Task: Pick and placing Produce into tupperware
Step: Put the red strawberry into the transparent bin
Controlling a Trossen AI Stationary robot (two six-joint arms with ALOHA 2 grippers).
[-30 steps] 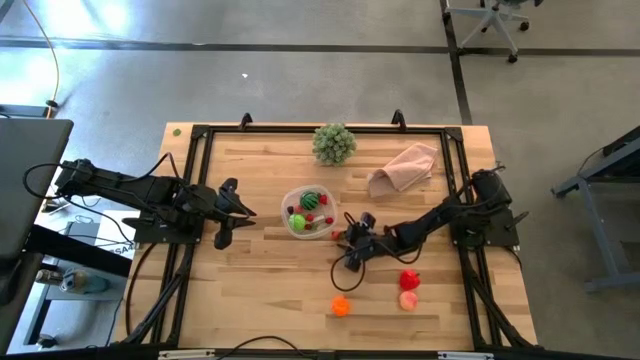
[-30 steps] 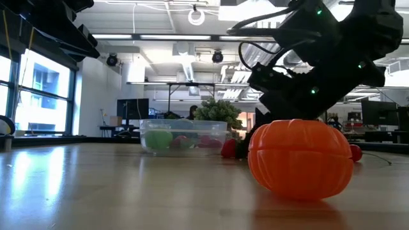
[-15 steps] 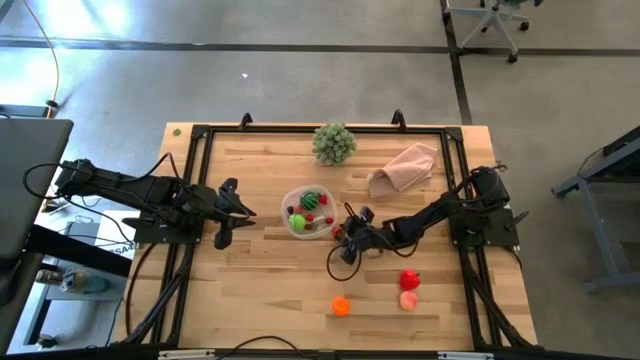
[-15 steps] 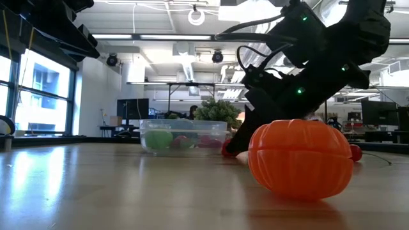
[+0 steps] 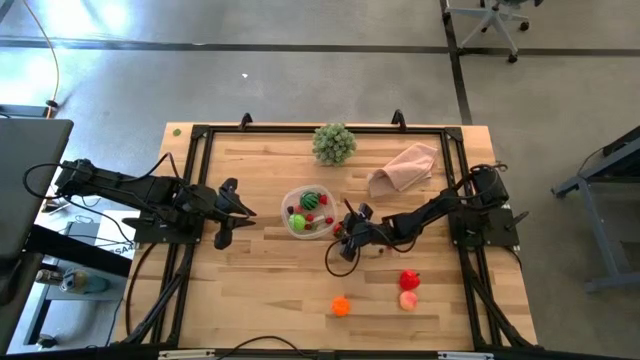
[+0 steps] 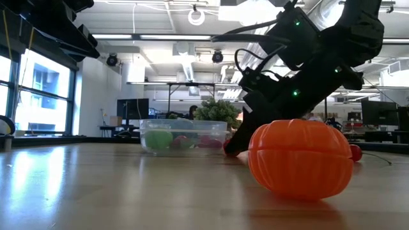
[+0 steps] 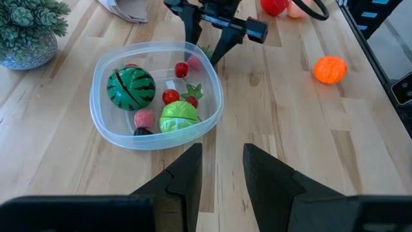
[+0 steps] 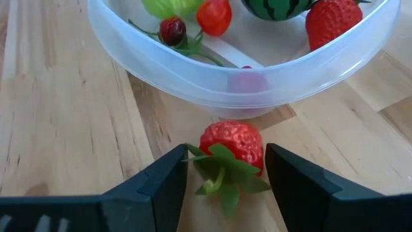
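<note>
The clear tupperware stands mid-table and holds a striped watermelon, a light green piece, a pink piece and small red berries. A red strawberry lies on the wood just outside its wall. My right gripper is open, with one finger on each side of the strawberry, clear of it. An orange pumpkin, a red piece and a pink piece lie near the front edge. My left gripper hovers open to the left of the tupperware.
A pale green leafy ball stands at the far edge, and a pinkish-beige cloth lies at the far right. A black rail frame borders the table. A dark cable loops onto the wood beside my right gripper.
My right gripper has swung a short way toward the table's left and the tupperware, staying low and open. It now straddles the strawberry beside the container wall.
</note>
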